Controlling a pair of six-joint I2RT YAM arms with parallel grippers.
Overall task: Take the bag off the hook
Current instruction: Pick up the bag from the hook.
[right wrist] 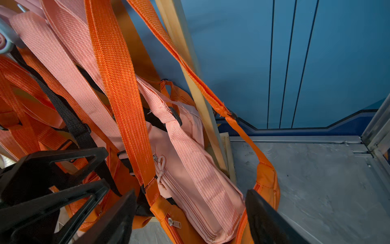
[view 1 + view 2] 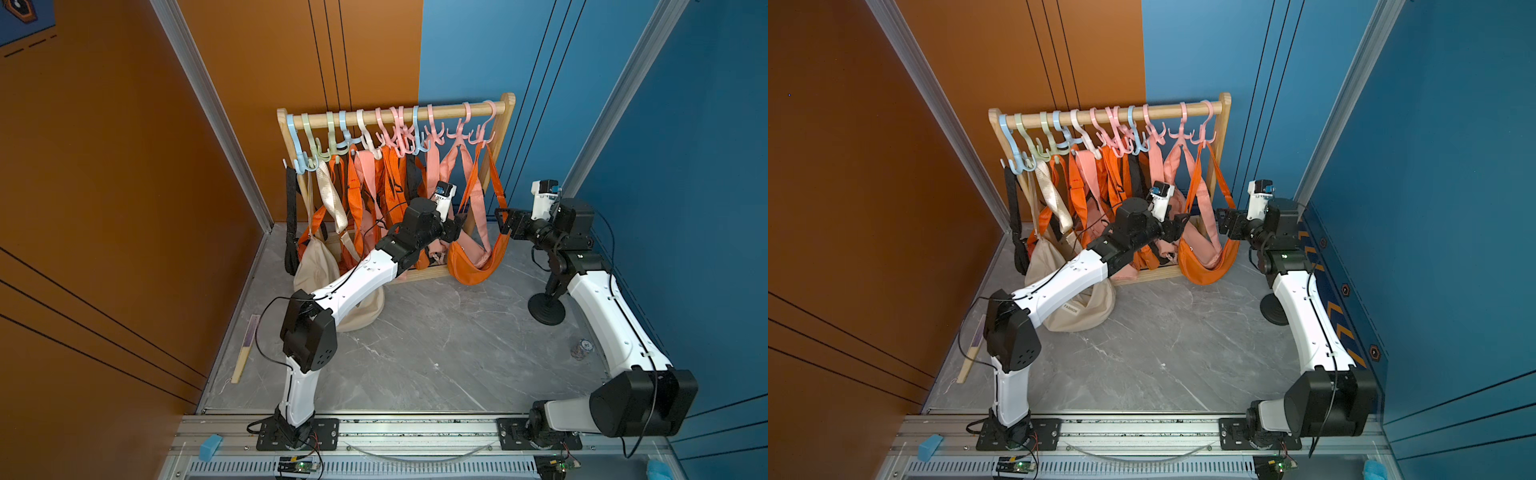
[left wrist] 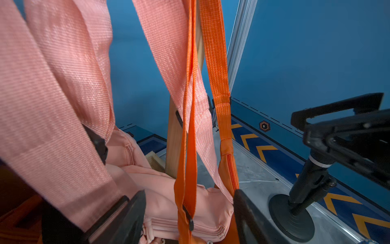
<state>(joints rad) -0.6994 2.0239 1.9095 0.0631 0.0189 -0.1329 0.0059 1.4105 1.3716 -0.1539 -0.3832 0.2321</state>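
Left wrist view: the left hand [image 3: 190,192] stands apart around an orange strap [image 3: 186,158], with a pink strap [image 3: 168,52] just beside it. The right hand [image 1: 191,192], also apart, is near the orange bag [image 2: 469,268], which hangs on the pink hook [image 2: 482,135] at the 3 o'clock end of the rack [image 2: 449,110]. I think closing now could catch both straps, dragging the pink bag [image 3: 164,190] or tipping the rack

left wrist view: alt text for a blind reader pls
The left claw, jaws open, straddles an orange strap hanging in front of a pink bag, not yet gripping it. Wide pink straps hang beside it, and the right claw hovers beyond.
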